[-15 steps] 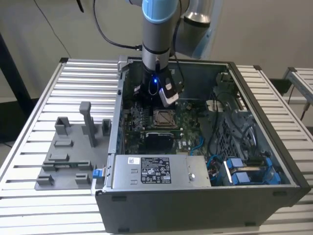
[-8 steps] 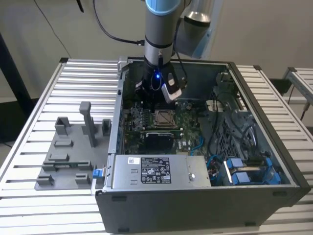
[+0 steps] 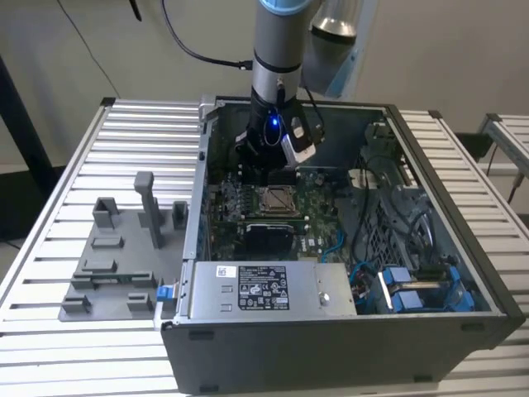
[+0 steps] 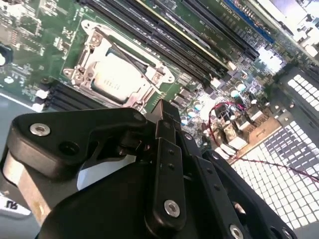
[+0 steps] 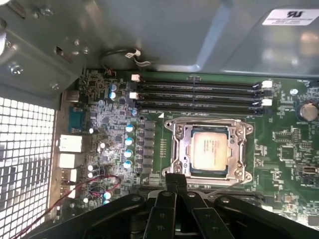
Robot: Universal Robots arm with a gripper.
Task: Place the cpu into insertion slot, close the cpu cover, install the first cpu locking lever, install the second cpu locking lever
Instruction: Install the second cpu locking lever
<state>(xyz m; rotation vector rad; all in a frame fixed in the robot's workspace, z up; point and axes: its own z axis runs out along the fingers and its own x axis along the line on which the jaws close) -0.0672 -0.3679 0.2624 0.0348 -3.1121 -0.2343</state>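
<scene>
The cpu (image 5: 210, 150) (image 4: 112, 79) lies flat in the insertion slot (image 3: 275, 198), its silvery-tan top showing. The cpu cover (image 5: 182, 144) (image 4: 87, 62), a thin silver frame, lies down around it, and the chip shows through its window. My gripper (image 5: 175, 180) (image 4: 167, 110) hangs just above the green board beside one edge of the socket, its black fingers shut with nothing between them. A thin wire lever (image 5: 222, 191) runs along that edge by the fingertips. In the exterior view the gripper (image 3: 264, 169) stands inside the open computer case, over the socket.
A grey box with a white label (image 3: 264, 288) lies at the case's front. A black square patch (image 3: 269, 238) sits between it and the socket. Memory slots (image 5: 199, 94) run beside the socket. Black cables (image 3: 413, 289) and blue brackets sit in the case's right. A grey fixture plate (image 3: 107, 265) lies outside.
</scene>
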